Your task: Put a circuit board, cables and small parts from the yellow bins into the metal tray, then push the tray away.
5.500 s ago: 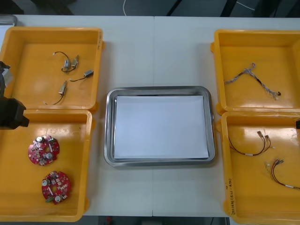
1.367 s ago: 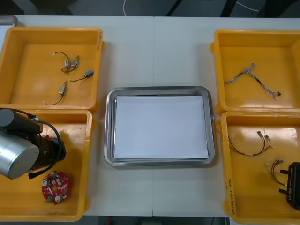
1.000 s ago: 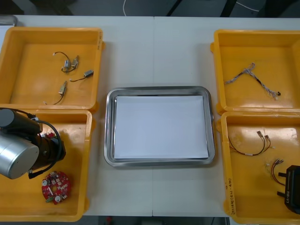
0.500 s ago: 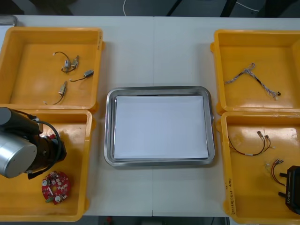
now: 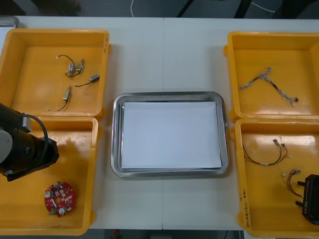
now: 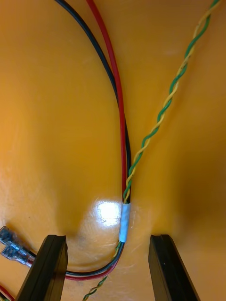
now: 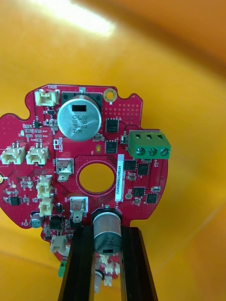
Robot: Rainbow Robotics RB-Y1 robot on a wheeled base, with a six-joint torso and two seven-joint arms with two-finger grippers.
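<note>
Near side, left: left gripper (image 7: 107,233) is in the near-left bin (image 5: 79,209), fingers (image 7: 82,263) clamped narrow on a silver cylinder component at the rim of a red circuit board (image 7: 127,117). The rest of the board sticks out past the fingertips. Cannot tell if it is clear of the bin floor. A second board (image 5: 60,195) lies flat in the same bin, just nearer than the left arm (image 5: 22,149).

Near side, right: right gripper (image 6: 107,240) is low in the near-right bin (image 5: 259,199), fingers wide apart, astride a cable bundle (image 6: 123,188) of red, black and twisted green-yellow strands. It holds nothing. A pale sleeve (image 6: 124,221) ties the strands together between the fingers.

Step looks like carrying the board to the tray. The grip is on one component at the edge, so the board may pivot. Lift straight up above the bin wall first, then move slowly. Set it flat on the white liner before letting go.

For the right side, closing at the sleeve should catch all the strands at once.

Middle: metal tray (image 5: 115,139) sits between the bins, white inside, with nothing in it yet.

Far side: far-left bin (image 5: 30,64) holds small metal parts (image 5: 75,67). Far-right bin (image 5: 249,50) holds a blue and white cable (image 5: 269,82).
</note>
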